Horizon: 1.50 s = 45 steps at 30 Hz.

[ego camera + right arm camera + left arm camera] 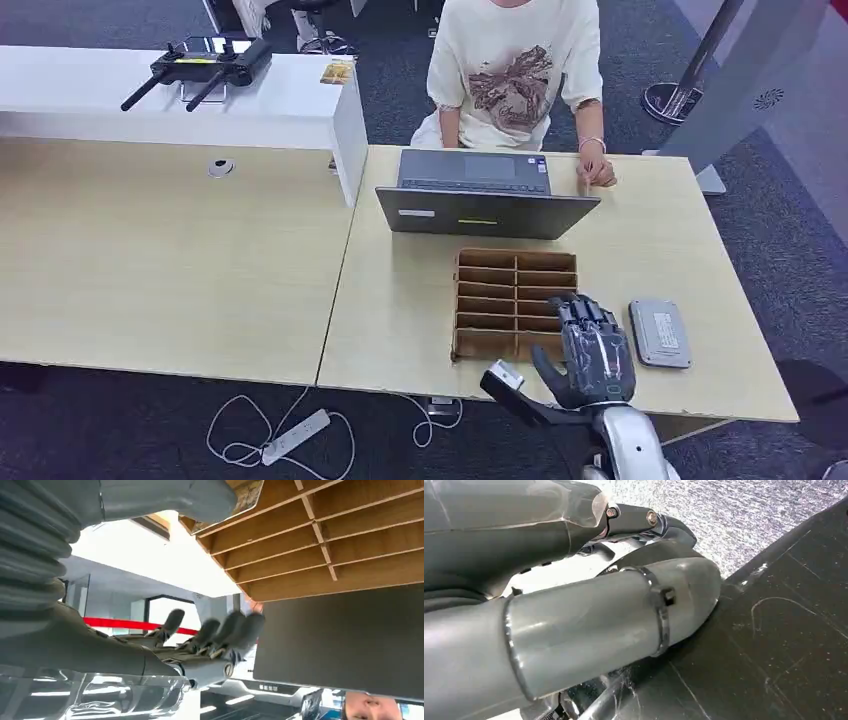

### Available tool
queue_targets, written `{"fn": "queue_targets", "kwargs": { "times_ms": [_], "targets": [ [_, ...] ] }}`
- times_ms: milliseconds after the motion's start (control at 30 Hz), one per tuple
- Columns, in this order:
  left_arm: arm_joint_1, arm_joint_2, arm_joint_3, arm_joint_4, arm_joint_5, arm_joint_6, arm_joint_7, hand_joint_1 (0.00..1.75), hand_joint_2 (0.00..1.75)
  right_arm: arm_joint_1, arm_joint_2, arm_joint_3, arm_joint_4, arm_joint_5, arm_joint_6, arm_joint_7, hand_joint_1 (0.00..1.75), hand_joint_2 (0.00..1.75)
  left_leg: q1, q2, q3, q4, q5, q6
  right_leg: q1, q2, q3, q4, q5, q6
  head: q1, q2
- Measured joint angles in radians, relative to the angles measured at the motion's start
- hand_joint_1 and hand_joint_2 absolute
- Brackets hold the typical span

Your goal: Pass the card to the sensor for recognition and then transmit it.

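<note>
Right hand (596, 352), lower right, fingers spread and holding nothing, hovers over the slotted wooden rack (515, 303); flat grey sensor (660, 334) beside it. Left hand's fingers: cannot tell.

The silver right arm rises from the lower right of the head view, its dark many-fingered right hand (596, 350) extended flat, fingers (235, 627) spread, holding nothing.

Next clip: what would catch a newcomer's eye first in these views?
The robot's right hand, fingers spread and holding nothing, hovers over the near right corner of a wooden compartment tray on the pale table. Behind the tray stands an open laptop with a person in a white T-shirt seated at it. A grey card sensor lies right of the hand.
</note>
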Motion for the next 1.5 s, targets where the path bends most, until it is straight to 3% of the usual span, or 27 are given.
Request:
{"fn": "queue_targets", "kwargs": {
  "times_ms": [133,233,533,567,633,1033,1100,1267,1500],
  "targets": [
    [-0.001,0.000,0.000,0.000,-0.008,-0.002,0.000,0.00,0.00,-0.007,0.000,0.000,0.016,-0.003,0.000,0.000,0.52,1.75,0.000,0.000,0.000,0.000,0.000,0.000,0.000,0.000,0.000,0.000,0.000,0.000,0.000,0.000],
    [-0.002,0.000,0.000,0.000,-0.014,-0.003,0.000,0.00,0.00,-0.008,0.000,0.000,0.023,-0.003,0.000,0.000,0.66,1.75,0.000,0.000,0.000,0.000,0.000,0.000,0.000,0.000,0.000,0.000,0.000,0.000,0.000,0.000],
    [-0.005,0.000,0.000,0.000,-0.025,-0.011,0.000,0.00,0.00,-0.015,0.000,0.000,0.052,-0.013,0.000,0.005,0.70,1.75,0.000,0.000,0.000,0.000,0.000,0.000,0.000,0.000,0.000,0.000,0.000,0.000,0.000,0.000],
    [-0.005,0.000,0.000,0.000,-0.026,-0.011,0.000,0.00,0.00,-0.015,0.000,0.000,0.054,-0.014,0.000,0.005,0.59,1.75,0.000,0.000,0.000,0.000,0.000,0.000,0.000,0.000,0.000,0.000,0.000,0.000,0.000,0.000],
    [-0.006,0.000,0.000,0.000,-0.031,-0.012,0.000,0.00,0.00,-0.017,0.000,0.000,0.060,-0.017,0.001,0.008,0.58,1.75,0.000,0.000,0.000,0.000,0.000,0.000,0.000,0.000,0.000,0.000,0.000,0.000,0.000,0.000],
    [-0.008,0.000,0.000,0.000,-0.040,-0.018,0.000,0.00,0.00,-0.032,0.000,-0.001,0.097,-0.016,0.001,0.013,0.66,1.75,0.000,0.000,0.000,0.000,0.000,0.000,0.000,0.000,0.000,0.000,0.000,0.000,0.000,0.000],
    [-0.008,0.000,0.000,0.000,-0.041,-0.018,0.000,0.00,0.00,-0.035,0.000,-0.002,0.102,-0.016,0.001,0.015,0.77,1.75,0.000,0.000,0.000,0.000,0.000,0.000,0.000,0.000,0.000,0.000,0.000,0.000,0.000,0.000],
    [-0.009,0.000,0.000,0.000,-0.042,-0.019,0.001,0.00,0.00,-0.041,0.000,-0.009,0.118,-0.013,0.000,0.020,0.70,1.75,0.000,0.000,0.000,0.000,0.000,0.000,0.000,0.000,0.000,0.000,0.000,0.000,0.000,0.000],
    [-0.009,0.001,0.000,0.000,-0.043,-0.021,0.001,0.00,0.00,-0.056,0.000,-0.015,0.139,0.026,-0.003,0.040,0.73,1.75,0.000,0.000,0.000,0.000,0.000,0.000,0.000,0.000,0.000,0.000,0.000,0.000,0.000,0.000]
  ]
}}
